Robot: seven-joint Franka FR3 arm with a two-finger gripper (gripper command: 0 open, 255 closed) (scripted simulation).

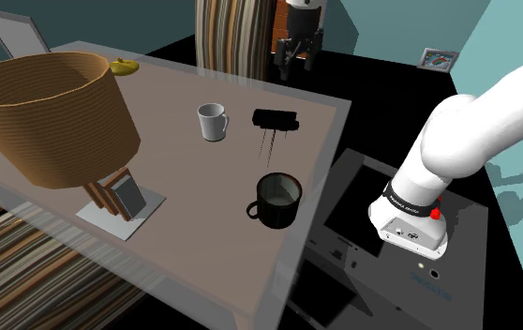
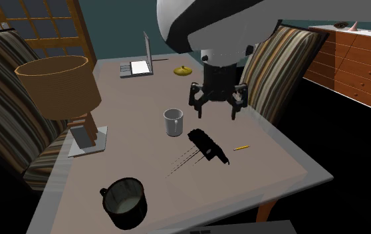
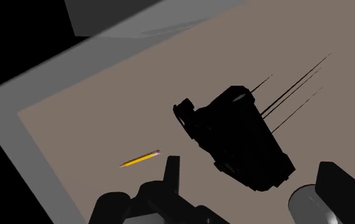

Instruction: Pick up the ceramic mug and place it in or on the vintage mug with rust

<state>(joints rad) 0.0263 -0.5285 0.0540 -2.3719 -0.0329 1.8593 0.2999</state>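
Note:
A small pale mug (image 1: 213,121) stands upright near the middle of the brown table (image 1: 175,197); it is also in the second exterior view (image 2: 173,122) and at the wrist view's edge (image 3: 310,203). A dark mug (image 1: 276,199) with a pale inside stands nearer the stand, seen too in the second exterior view (image 2: 124,203). My black gripper (image 2: 215,110) hangs open above the table, empty, to the second exterior view's right of the pale mug. It shows at the far table edge in the shoulder view (image 1: 297,64). Its fingers (image 3: 170,175) stand wide apart near a black object (image 3: 240,137).
A lamp with a big woven shade (image 1: 49,117) stands at the shoulder view's left. A yellow pencil (image 2: 241,147) lies near the black object. An open laptop (image 2: 141,63) and a yellow object (image 2: 182,70) sit at the far end. Striped chairs (image 2: 277,60) flank the table; a dresser (image 2: 357,60) stands beyond.

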